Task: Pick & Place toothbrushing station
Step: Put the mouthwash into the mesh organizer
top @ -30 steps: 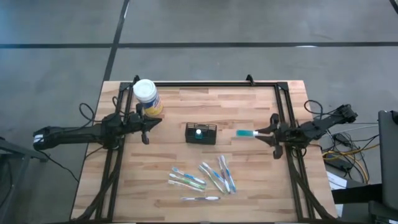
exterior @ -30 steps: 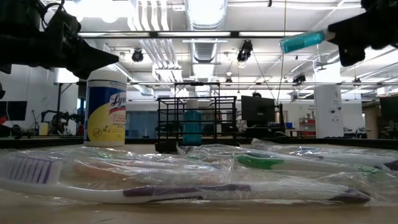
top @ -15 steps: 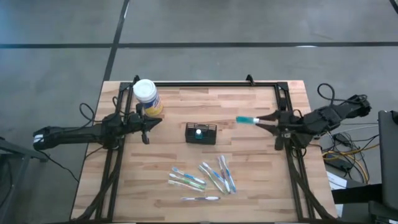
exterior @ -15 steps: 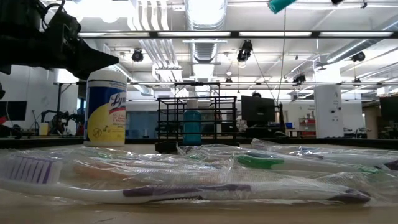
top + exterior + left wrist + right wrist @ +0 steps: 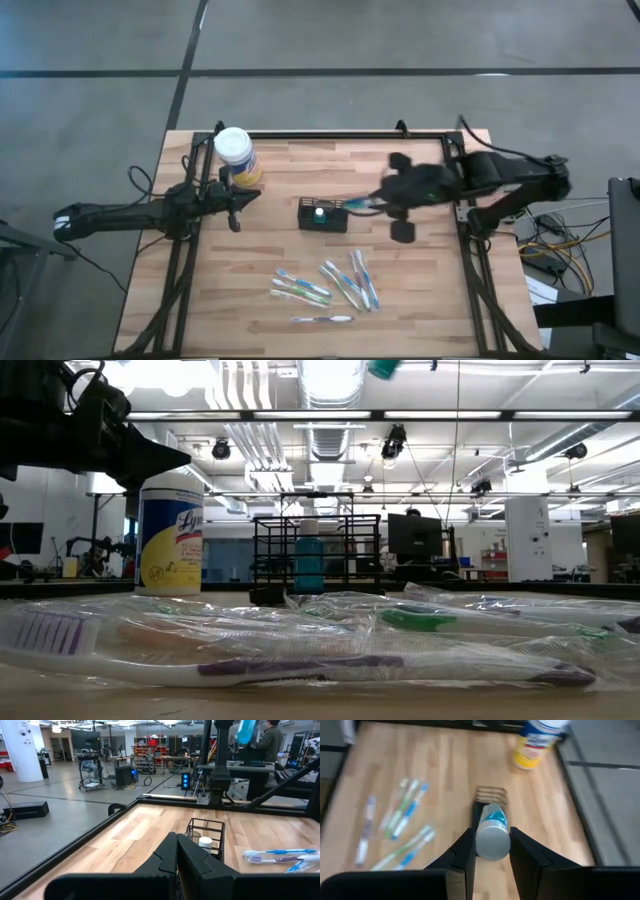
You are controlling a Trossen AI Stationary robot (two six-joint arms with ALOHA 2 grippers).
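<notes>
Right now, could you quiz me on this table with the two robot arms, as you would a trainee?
1. True or false: the right gripper holds a teal tube.
2. What already stands inside the black caddy? A) a teal tube B) a toothbrush C) nothing
3. Fill in: the left gripper is shut, beside the white-capped ____.

Key: 1 true. 2 A. 3 jar.
</notes>
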